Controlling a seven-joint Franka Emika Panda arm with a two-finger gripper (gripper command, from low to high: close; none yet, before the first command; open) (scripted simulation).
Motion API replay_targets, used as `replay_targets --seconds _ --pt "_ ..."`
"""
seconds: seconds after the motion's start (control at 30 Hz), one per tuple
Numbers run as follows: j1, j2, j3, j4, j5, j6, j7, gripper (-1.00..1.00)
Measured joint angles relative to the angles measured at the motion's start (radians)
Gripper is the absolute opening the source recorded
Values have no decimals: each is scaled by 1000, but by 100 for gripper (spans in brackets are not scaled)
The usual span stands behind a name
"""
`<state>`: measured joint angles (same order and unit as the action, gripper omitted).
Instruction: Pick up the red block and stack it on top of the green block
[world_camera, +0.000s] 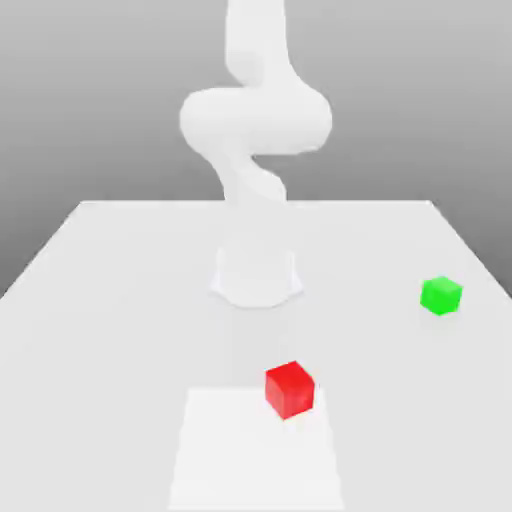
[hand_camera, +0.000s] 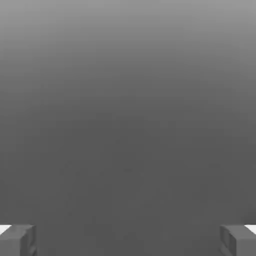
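The red block (world_camera: 290, 388) rests on the white table (world_camera: 100, 300), near its front and a little toward the exterior view's right of centre. The green block (world_camera: 441, 295) sits farther back, well off to the exterior view's right. Both cubes stand apart from each other and from the arm. In the hand view my gripper (hand_camera: 128, 240) is open: its two grey fingertips (hand_camera: 17, 240) stand far apart with nothing between them, and plain grey background lies beyond.
The white arm (world_camera: 255, 120) rises from its round base (world_camera: 256, 275) at the middle of the table. A brighter white rectangle (world_camera: 255, 450) marks the table's front centre, with the red cube at its far right corner.
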<state>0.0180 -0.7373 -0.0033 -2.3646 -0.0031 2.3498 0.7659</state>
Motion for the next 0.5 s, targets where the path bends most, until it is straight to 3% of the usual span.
replay_targets --seconds 0.5 --pt "124 483 -27 -472 -9 371 -273 0"
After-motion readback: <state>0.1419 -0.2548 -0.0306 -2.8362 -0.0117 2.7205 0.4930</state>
